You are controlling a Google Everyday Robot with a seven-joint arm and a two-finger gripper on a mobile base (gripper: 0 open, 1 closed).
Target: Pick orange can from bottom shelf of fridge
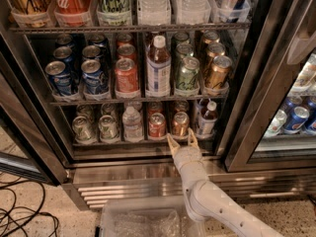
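Speckled floor (292,214) with black cables (17,215) at lower left, clear plastic bin (143,220) nearby.

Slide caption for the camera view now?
Open gripper poised before the orange can on the bottom shelf of the fridge.

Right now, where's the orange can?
In the camera view, the small coppery-orange aluminium can stands at the front of the lowest wire shelf, right of centre, between a red can and a small bottle, just above the open fingers of the gripper.
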